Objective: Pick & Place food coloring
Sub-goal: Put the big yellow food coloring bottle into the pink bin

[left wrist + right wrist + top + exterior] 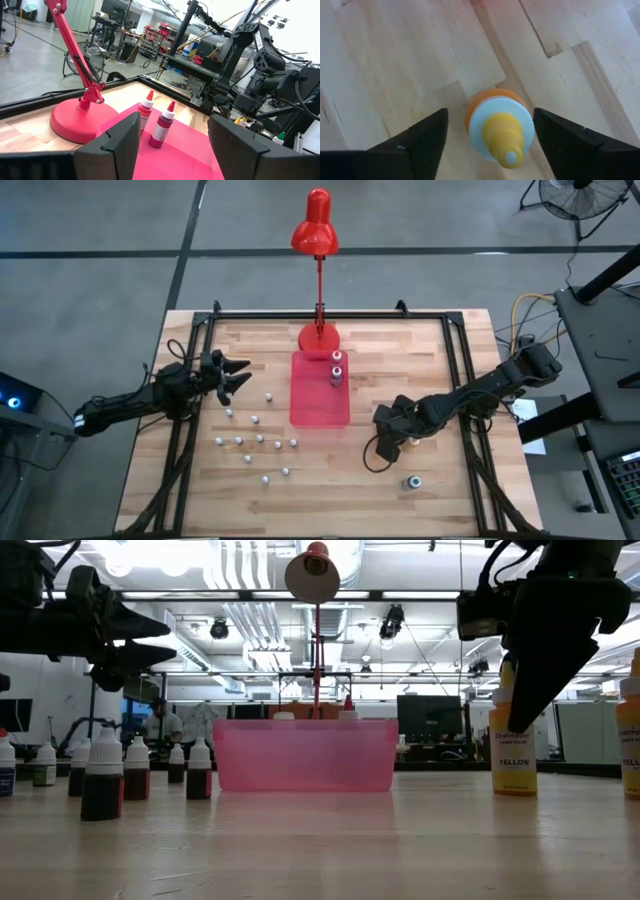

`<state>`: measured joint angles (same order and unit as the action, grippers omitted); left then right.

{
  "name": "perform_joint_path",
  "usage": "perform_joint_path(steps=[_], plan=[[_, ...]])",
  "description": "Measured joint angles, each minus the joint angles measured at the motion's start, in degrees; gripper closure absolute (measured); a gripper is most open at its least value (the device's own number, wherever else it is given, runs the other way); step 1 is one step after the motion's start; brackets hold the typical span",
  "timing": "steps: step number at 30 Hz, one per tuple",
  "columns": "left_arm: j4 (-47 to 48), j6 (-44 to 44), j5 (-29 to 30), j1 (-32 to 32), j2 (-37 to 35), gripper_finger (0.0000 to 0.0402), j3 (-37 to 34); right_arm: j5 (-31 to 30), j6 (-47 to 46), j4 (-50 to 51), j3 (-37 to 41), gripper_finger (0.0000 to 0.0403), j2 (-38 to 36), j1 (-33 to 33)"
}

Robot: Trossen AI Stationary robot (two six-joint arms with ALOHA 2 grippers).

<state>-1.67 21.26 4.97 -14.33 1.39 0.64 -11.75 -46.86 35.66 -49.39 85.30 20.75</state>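
- Food coloring bottles are split up: 2 stand in the red tray at its far end, a cluster of small whitish-capped bottles sits left of the tray, and the yellow bottle stands right of it.
- Red lamp stands just beyond the tray's far edge; its base touches or nearly touches it.
- Right gripper is right of the tray, pointing down with fingers spread wide. The yellow bottle sits upright between them, untouched, so I'd judge a pick is being lined up.
- Left gripper hovers at the table's left, aimed at the tray, fingers wide, holding nothing; looks parked.
- 1 teal-capped bottle stands alone near the front right.
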Motion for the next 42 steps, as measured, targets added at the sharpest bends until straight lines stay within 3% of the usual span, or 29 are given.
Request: perform_joint_path(steps=[14,20,25,42], plan=[[0.0,0.0,0.0,0.0,0.0,0.0197,0.0,-0.1,0.4,0.0,0.0,0.0272,0.0,0.0],[0.0,0.0,0.0,0.0,0.0,0.0197,0.0,0.0,0.7,0.6,-0.2,0.0264,0.0,0.0],[0.0,0.0,0.0,0.0,0.0,0.0197,0.0,0.2,4.6,6.7,-4.0,0.0264,-0.1,0.0],[0.0,0.0,0.0,0.0,0.0,0.0197,0.0,-0.2,20.7,25.2,-27.0,0.0269,0.0,-5.9]])
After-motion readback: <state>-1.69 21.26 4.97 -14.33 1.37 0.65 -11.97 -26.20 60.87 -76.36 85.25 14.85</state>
